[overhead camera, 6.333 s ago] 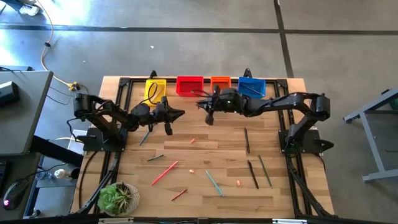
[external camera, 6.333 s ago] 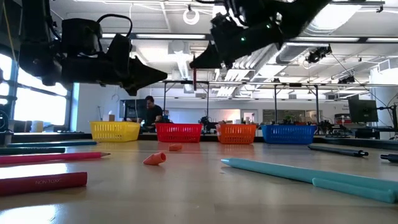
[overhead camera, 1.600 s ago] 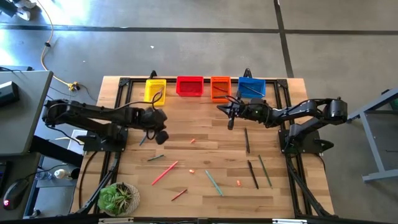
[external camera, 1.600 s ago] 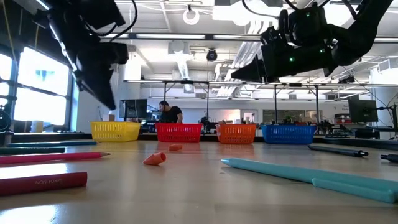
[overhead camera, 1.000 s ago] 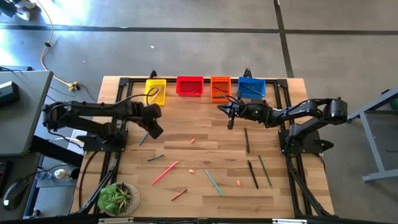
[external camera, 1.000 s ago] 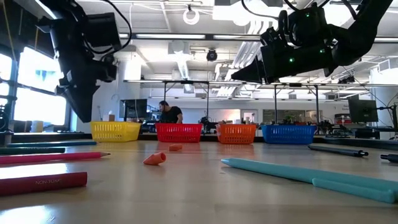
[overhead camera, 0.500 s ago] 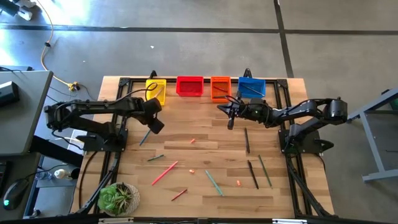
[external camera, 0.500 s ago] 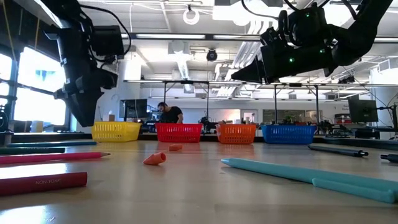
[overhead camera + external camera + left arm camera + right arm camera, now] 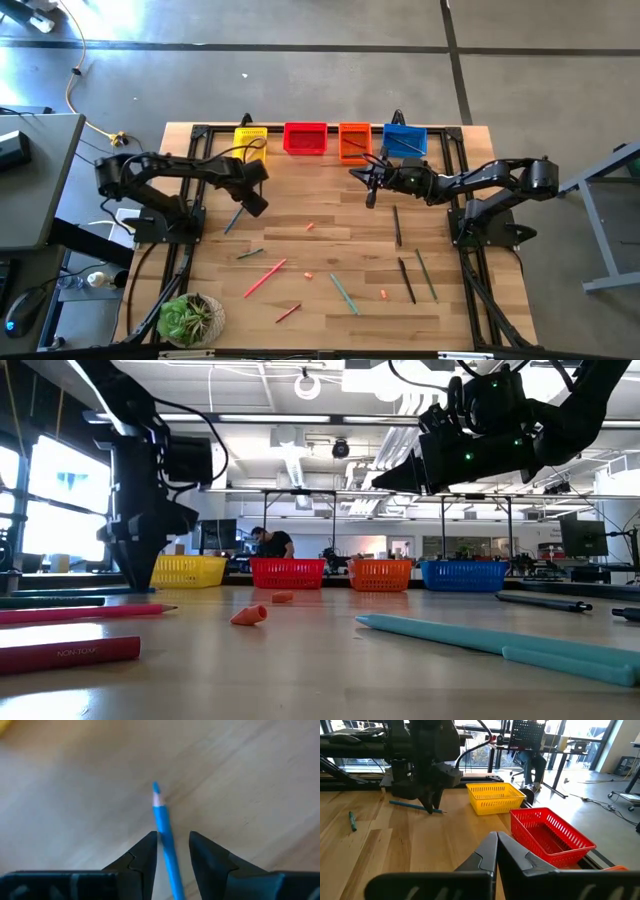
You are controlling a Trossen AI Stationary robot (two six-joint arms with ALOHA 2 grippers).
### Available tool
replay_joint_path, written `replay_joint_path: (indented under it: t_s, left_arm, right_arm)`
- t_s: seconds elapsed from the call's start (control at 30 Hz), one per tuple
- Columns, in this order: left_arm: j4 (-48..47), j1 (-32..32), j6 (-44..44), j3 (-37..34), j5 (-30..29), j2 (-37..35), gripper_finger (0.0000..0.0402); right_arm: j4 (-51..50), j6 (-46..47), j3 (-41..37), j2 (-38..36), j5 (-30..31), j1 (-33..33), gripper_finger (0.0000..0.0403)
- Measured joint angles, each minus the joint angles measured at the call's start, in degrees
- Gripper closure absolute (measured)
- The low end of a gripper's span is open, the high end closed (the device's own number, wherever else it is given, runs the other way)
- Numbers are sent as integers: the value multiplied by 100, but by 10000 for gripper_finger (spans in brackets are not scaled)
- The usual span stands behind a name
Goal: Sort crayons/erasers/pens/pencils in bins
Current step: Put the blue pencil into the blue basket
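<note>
A blue pencil (image 9: 161, 812) lies flat on the wood at the table's left (image 9: 231, 221). My left gripper (image 9: 172, 837) points straight down over it, open, with one finger on either side of the pencil near its sharpened end; the right wrist view shows the same gripper (image 9: 433, 807). My right gripper (image 9: 496, 840) is shut on nothing and hovers level above the table (image 9: 356, 172), in front of the orange bin (image 9: 353, 141). The yellow bin (image 9: 250, 141), red bin (image 9: 305, 138) and blue bin (image 9: 404, 140) stand in the same row along the far edge.
A red stick (image 9: 265, 277), a teal stick (image 9: 343, 292), dark pens (image 9: 397, 225) and small erasers (image 9: 308, 274) lie scattered over the near half. A potted plant (image 9: 190, 318) sits at the near left corner. A black frame runs along the table's sides.
My left gripper has sunk toward the table, down onto the blue pencil, while its arm has drawn in toward the table. The right arm has shifted sideways and sunk slightly.
</note>
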Motion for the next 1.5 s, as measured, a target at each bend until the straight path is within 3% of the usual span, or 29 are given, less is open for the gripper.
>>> replay_joint_path:
  t_s: [0.57,0.8,1.07,1.27,1.5]
  left_arm:
    - [65,-22,918,13,268,154,390]
    - [99,-206,1080,2,152,95,394]
    - [162,-582,921,-17,61,-461,396]
    - [672,-881,800,-13,21,-923,396]
    - [2168,-1175,849,-7,-35,-1096,397]
  right_arm:
    - [2,0,0,0,1,0,401]
    - [2,0,0,0,1,0,401]
    - [2,1,0,0,0,2,401]
    - [33,2,0,0,0,2,401]
    - [107,44,0,0,0,2,401]
